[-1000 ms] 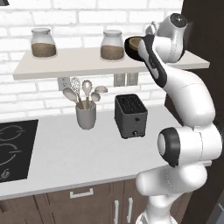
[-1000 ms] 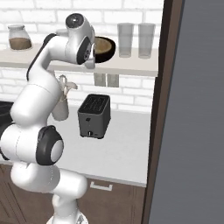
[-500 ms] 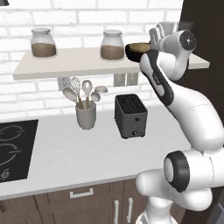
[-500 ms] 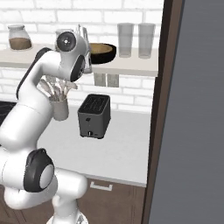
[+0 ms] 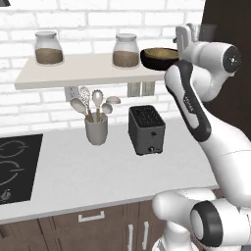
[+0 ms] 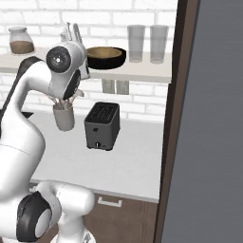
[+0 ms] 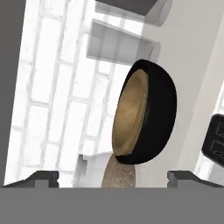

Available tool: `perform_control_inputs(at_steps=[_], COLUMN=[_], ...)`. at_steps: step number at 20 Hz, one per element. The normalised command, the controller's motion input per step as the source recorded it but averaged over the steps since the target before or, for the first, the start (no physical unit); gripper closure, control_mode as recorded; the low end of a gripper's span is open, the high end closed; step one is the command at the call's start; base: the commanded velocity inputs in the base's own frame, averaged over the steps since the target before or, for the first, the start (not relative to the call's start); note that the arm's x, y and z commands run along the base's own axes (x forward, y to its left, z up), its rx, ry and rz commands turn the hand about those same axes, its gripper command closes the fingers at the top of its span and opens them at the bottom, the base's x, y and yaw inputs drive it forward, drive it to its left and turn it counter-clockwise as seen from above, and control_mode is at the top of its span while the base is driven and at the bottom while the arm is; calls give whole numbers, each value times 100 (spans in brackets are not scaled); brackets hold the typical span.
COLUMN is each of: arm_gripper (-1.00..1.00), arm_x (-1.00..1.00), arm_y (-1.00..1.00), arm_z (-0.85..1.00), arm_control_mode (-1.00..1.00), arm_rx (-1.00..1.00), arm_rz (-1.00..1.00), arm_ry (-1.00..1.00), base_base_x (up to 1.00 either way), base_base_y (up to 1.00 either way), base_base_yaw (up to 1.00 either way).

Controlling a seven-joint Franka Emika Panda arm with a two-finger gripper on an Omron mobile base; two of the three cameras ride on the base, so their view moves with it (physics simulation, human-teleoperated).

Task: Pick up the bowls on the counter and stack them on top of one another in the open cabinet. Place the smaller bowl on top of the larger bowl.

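Nearest you on the counter, the black cooktop sits at its left end, set into the slab. Toward the back edge you find a grey utensil holder full of spoons, and just to its right a black toaster, standing apart from it; you can read no brand or writing on either. Behind them on the white brick wall there are outlet plates under the shelf, also unmarked. Above, on the open cabinet, a jar of brown contents stands near the left end and a second jar near the middle, both without labels. Just right of that second jar you see the larger bowl resting on the board, with the smaller bowl nested inside it, its tan rim showing above the black one. Two clear glasses stand farther toward the right end of the shelf. Your gripper is up at shelf height, close in front of the stacked bowls and apart from them; in the hand view its two fingertips stand wide apart with nothing between them.
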Motion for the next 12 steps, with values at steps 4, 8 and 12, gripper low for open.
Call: perform_control_inputs(at_steps=[4, 8, 12], arm_gripper=[-100, -100, -100], arm_x=[-100, -100, -100], arm_y=[5, 10, 6], arm_z=[28, 8, -1], arm_control_mode=[-100, -100, -100], arm_rx=[0, 0, 0], arm_rz=[10, 15, 10], arm_ry=[-11, -1, 1], base_base_x=[0, 0, 0], base_base_y=[0, 0, 0], base_base_yaw=[0, 0, 0])
